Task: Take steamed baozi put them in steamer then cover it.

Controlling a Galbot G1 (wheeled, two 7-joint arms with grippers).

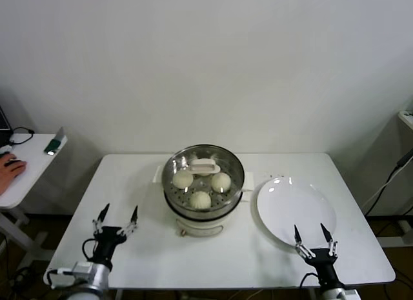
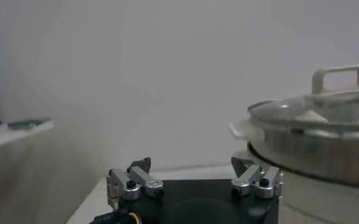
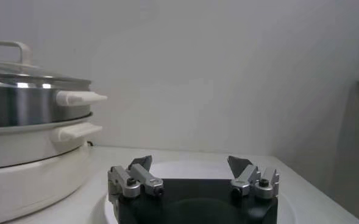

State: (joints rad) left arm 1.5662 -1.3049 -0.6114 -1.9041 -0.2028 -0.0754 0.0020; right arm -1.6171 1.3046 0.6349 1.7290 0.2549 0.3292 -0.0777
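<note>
Head view, left claw (image 1: pixel 120 215) wide open, empty

1. Head view: high, facing forward and down; takes in the whole table (image 1: pixel 129 184), the steamer (image 1: pixel 203 184) at its centre and a wall behind.
2. Left wrist view: low, near table level, facing level across its own gripper; steamer (image 2: pixel 325 146) close by.
3. Right wrist view: likewise low and level; steamer (image 3: pixel 33 146) close.
4. All three views share the steamer.
</note>
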